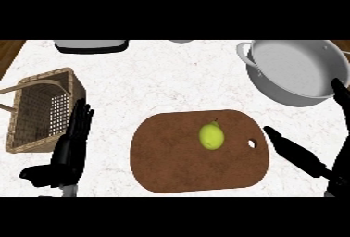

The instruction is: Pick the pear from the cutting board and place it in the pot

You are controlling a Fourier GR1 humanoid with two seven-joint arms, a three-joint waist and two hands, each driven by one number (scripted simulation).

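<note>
The pear is lying on the brown cutting board — untouched, well apart from the pot sitting on the table at upper right. The right hand is hovering beside the board, fingers spread and grasping nothing. The left hand is resting released near the basket.

1. White marbled counter is seen from above; wood edges shown at top corners.
2. Wicker basket is set at left.
3. Brown cutting board is laid centre-front.
4. Grey pot is placed top right.
5. Dark tray-like obj. is cut off at top edge.
</note>
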